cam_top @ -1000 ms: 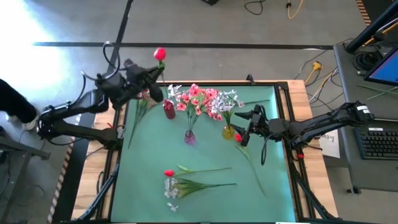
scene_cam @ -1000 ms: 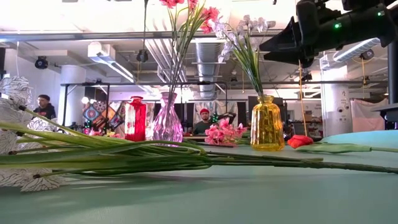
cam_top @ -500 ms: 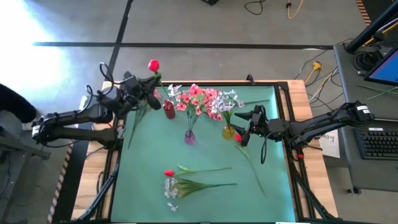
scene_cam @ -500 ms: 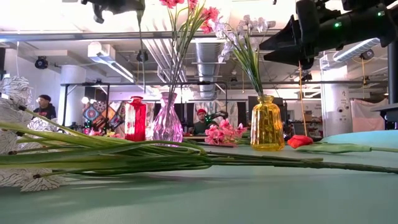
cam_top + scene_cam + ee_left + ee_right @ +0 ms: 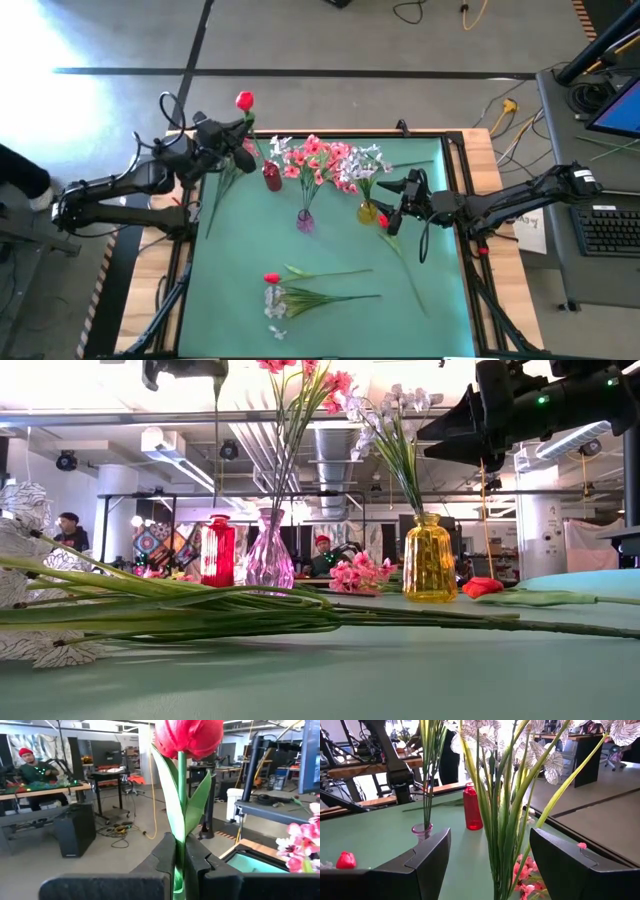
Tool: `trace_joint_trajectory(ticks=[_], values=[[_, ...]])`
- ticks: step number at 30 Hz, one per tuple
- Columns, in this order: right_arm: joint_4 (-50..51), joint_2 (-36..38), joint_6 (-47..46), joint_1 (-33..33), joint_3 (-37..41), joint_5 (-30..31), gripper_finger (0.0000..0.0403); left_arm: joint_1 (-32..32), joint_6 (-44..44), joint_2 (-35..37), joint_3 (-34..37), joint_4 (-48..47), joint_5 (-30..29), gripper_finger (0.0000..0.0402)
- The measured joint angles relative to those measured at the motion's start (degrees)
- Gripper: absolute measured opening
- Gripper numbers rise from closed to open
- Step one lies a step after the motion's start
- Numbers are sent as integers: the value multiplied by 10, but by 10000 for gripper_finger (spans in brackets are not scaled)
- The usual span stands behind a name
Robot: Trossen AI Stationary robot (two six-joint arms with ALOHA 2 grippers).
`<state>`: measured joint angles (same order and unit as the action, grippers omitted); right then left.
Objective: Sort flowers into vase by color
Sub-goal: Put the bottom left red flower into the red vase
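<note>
My left gripper (image 5: pixel 241 138) is shut on a red tulip (image 5: pixel 244 101) above the table's far left corner, near the red vase (image 5: pixel 271 177). In the low view the tulip's stem (image 5: pixel 215 430) hangs above that vase (image 5: pixel 218 550). The pink vase (image 5: pixel 306 220) holds pink sprays and the yellow vase (image 5: pixel 368 211) holds white ones. My right gripper (image 5: pixel 393 207) stands open beside the yellow vase, its fingers on either side of the white sprays' stems (image 5: pixel 505 835) without touching. A red tulip (image 5: pixel 271 278) and a white spray (image 5: pixel 276 301) lie near the table's front. My left gripper pinches the tulip's green stem (image 5: pixel 179 851) between its two fingers (image 5: pixel 167 856), a short way below the bloom (image 5: pixel 190 735). The fingers lie level, across the stem, coming from the table's left. The tulip stands upright, lifted clear, its lower stem hanging below the fingers.
Another red flower (image 5: pixel 383 222) with a long stem (image 5: pixel 408 268) lies on the mat by my right gripper. A pink spray (image 5: pixel 229 163) lies along the table's left side. People sit at benches in the room beyond the table (image 5: pixel 322 555).
My left gripper has come down with the tulip and drawn a little toward the table's left, entering the low view from above. The tulip stays upright in the hold, and its stem now hangs over the red vase.
</note>
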<state>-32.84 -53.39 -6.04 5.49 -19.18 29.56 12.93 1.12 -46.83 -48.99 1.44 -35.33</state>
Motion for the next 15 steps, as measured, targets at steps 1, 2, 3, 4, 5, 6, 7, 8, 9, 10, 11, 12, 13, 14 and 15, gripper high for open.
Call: trace_joint_trajectory(ticks=[1,2,3,4,5,6,7,8,9,10,11,12,13,14,15], values=[[0,0,0,0,0,0,265,0,-3,-1,0,0,0,0],[0,0,0,0,0,0,265,1,-4,-1,1,2,0,0],[0,0,0,0,0,0,265,1,-7,-3,3,3,0,0],[0,0,0,0,0,0,265,1,-10,-6,3,2,0,0],[0,0,0,0,0,0,265,1,-13,-9,3,3,0,0],[0,0,0,0,0,0,265,1,-17,-13,3,3,0,0],[0,0,0,0,0,0,265,2,-18,-17,3,2,0,0],[0,0,0,0,0,0,265,3,-19,-21,3,3,0,0],[0,0,0,0,0,0,265,4,-19,-27,3,3,0,0],[0,0,0,0,0,0,265,4,-22,-31,3,4,0,0],[0,0,0,0,0,0,265,5,-23,-36,3,6,0,0],[0,0,0,0,0,0,265,5,-23,-41,4,12,0,0],[0,0,0,0,0,0,265,5,-23,-44,4,18,0,0],[0,0,0,0,0,0,265,5,-23,-47,4,23,0,0],[0,0,0,0,0,0,265,5,-23,-49,4,27,-1,0]])
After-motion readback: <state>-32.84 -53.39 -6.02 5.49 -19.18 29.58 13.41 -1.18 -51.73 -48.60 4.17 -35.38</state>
